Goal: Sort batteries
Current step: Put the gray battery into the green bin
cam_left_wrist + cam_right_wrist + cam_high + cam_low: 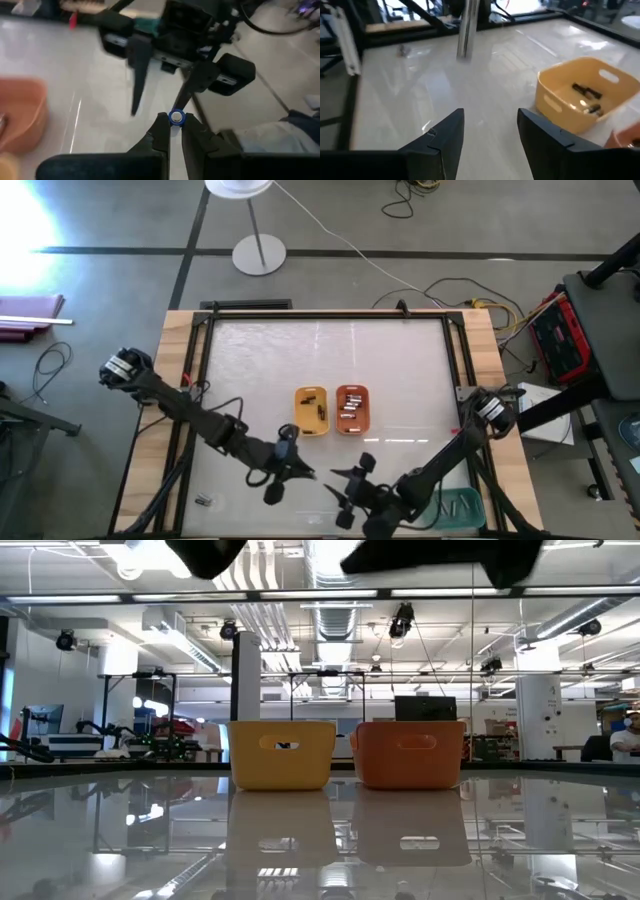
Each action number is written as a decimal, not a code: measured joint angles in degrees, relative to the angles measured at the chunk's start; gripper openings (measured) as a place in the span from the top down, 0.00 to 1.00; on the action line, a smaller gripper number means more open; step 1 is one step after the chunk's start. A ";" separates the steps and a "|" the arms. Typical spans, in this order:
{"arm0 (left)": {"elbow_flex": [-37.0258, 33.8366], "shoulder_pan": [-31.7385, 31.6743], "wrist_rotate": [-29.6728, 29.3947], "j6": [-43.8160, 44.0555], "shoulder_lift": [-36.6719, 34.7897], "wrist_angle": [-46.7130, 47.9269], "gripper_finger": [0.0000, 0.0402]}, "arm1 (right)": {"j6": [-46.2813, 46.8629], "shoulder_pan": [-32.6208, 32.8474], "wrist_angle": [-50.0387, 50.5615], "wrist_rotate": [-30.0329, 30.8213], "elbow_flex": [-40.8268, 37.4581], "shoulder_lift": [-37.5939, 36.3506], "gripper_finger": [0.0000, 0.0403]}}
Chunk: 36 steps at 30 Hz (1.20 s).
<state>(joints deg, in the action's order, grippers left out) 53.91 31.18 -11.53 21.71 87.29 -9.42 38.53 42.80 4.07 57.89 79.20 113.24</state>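
**Battery pinched at the near edge**

Seen from above, the left claw and right claw hang close together over the near part of the pale surface, short of the yellow tray and orange tray, which sit side by side and each hold batteries. Two loose batteries lie at the near left corner (small, hard to make out).

At surface height, both trays stand slightly apart.

Through the left wrist camera, the claw is clenched on a battery, its blue-ringed end showing between the fingertips.

Through the right wrist camera, the right claw's fingers are spread, grasping nothing, with the yellow tray just beyond.
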 joint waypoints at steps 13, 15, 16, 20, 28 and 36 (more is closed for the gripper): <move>5.57 0.17 -1.60 -5.09 8.69 -2.73 0.98 | -5.60 -2.09 -0.46 -11.93 0.02 -3.46 0.69; 6.28 0.17 -1.60 -5.17 8.89 -1.84 0.98 | -5.60 -2.11 -0.47 -13.15 0.02 -3.46 0.71; 6.44 0.17 -1.60 -5.16 8.89 -1.41 0.98 | -5.58 -2.11 -0.48 -13.22 0.02 -3.46 0.72; 6.45 0.26 -2.32 -5.18 8.85 -1.07 0.98 | -5.64 -2.09 -1.36 -12.83 0.15 -3.57 0.76; 6.45 0.31 -2.73 -5.17 8.69 -0.72 0.98 | -5.53 -2.33 -2.18 -12.61 0.15 -3.59 0.88; 6.62 0.53 -2.58 -3.89 8.44 3.89 0.95 | -3.96 -2.42 -2.24 -13.46 0.15 -3.59 0.95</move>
<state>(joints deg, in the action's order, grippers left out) 60.53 31.71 -14.11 17.82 95.73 -5.52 34.57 40.38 1.83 44.42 79.35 109.64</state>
